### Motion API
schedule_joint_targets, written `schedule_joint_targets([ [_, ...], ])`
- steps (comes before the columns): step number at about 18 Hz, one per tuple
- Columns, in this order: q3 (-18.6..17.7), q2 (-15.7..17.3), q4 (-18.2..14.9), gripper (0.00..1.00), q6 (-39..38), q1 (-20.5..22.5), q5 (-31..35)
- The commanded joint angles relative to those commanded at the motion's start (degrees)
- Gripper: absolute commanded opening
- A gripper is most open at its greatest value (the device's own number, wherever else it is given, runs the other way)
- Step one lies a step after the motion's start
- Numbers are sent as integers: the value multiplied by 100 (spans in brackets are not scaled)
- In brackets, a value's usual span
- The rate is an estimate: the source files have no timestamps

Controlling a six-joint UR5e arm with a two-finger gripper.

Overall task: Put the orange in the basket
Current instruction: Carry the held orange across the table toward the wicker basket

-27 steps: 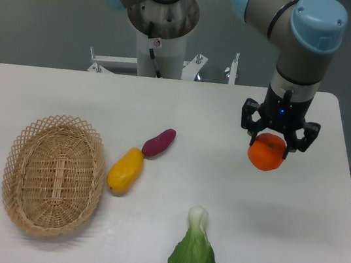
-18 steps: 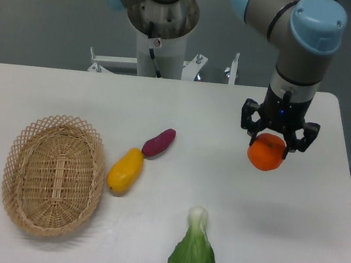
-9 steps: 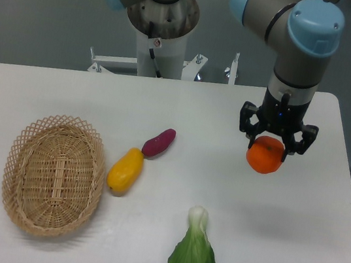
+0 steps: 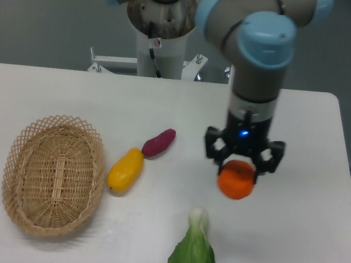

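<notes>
Item: end effector [image 4: 240,166], two-finger type, on a single arm. Clenched on the orange [image 4: 236,180], fingers at either side of the fruit's upper half. The fruit appears to hang clear of the tabletop [image 4: 292,235], though a single view leaves the gap uncertain.

Item: orange. Round, bright, smooth. Sits directly beneath the end effector, in its grip.

Item: basket [image 4: 54,175]. Oval wicker, light tan, open lattice rim. Lies well apart from the end effector, to the picture's left and slightly nearer the camera. Long axis runs roughly from the far side of the tabletop toward the camera. Nothing visible inside.

Item: yellow mango-like fruit [image 4: 125,169]. Between end effector and basket, just beside the basket's rim.

Item: purple sweet potato [image 4: 158,142]. Touching or nearly touching the yellow fruit's far end, left of the end effector.

Item: bok choy [image 4: 193,255]. Below the end effector in the picture, nearer the camera.

Judgement: carry stage. The coming move must travel leftward, passing over the yellow fruit, before release above the basket.
</notes>
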Motion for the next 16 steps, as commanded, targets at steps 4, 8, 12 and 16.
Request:
schedule_joint_targets([
  [4, 0, -263, 96, 63, -975, -756, 114],
  [8, -17, -439, 158, 63, -1574, -1511, 369],
  [12, -70, -843, 158, 63, -1891, -2488, 378],
  [16, -79, -1160, 184, 63, -1874, -2691, 378],
])
